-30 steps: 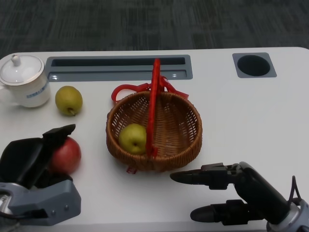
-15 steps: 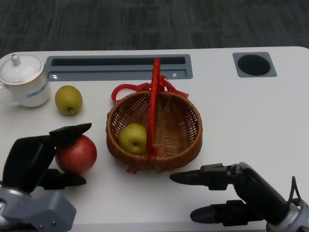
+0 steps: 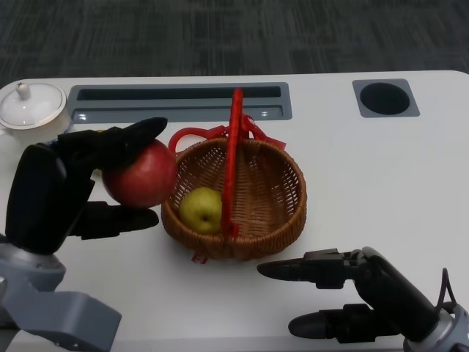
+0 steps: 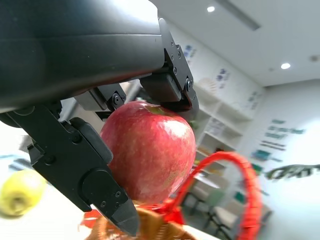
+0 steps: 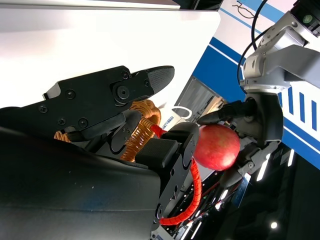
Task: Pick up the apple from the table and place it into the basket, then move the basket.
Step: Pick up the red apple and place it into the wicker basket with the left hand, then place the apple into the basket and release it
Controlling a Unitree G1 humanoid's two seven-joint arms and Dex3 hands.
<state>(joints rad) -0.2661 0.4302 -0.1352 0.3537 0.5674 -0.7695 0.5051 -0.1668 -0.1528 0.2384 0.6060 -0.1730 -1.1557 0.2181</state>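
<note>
My left hand (image 3: 66, 187) holds a red apple (image 3: 141, 174) lifted off the table, just left of the wicker basket's rim (image 3: 297, 192). The left wrist view shows the apple (image 4: 149, 150) gripped between black fingers (image 4: 92, 172), with the basket's red handle (image 4: 235, 180) beyond it. The basket has an upright red handle (image 3: 234, 150) and a green pear (image 3: 201, 210) inside. My right hand (image 3: 344, 293) rests low at the front right, fingers apart, holding nothing. The right wrist view shows the apple (image 5: 216, 147) past my right hand (image 5: 100, 100).
A white lidded cup (image 3: 29, 105) stands at the far left. A grey slot (image 3: 179, 103) runs along the table's back, and a round hole (image 3: 385, 98) lies at the back right. A second green pear (image 4: 20, 192) shows in the left wrist view.
My left hand has raised the apple from the table and carried it up and to the right, toward the basket's left rim. My arm now hides the pear on the table. The right hand has not moved.
</note>
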